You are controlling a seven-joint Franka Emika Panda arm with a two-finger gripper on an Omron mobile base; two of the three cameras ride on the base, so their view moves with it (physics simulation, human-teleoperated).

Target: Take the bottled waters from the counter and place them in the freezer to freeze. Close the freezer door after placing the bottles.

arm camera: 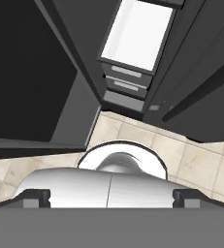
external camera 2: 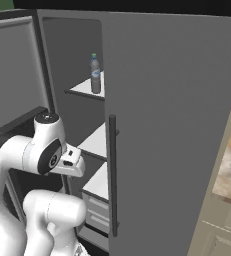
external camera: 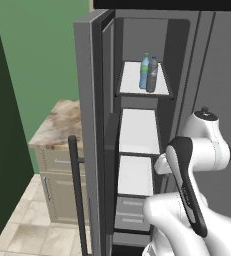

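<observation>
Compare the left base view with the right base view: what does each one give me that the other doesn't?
Left base view alone: both bottled waters side by side on the top shelf and the open freezer door with its handle. Right base view alone: the shut right door's bar handle. Both: the open freezer, its white shelves, drawers below, and a green-capped bottle.

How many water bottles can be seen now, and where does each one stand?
2. Both stand upright on the top white shelf of the open freezer: the clear light blue bottle with a green cap, and the dark grey-blue bottle close beside it. The counter holds none.
</observation>
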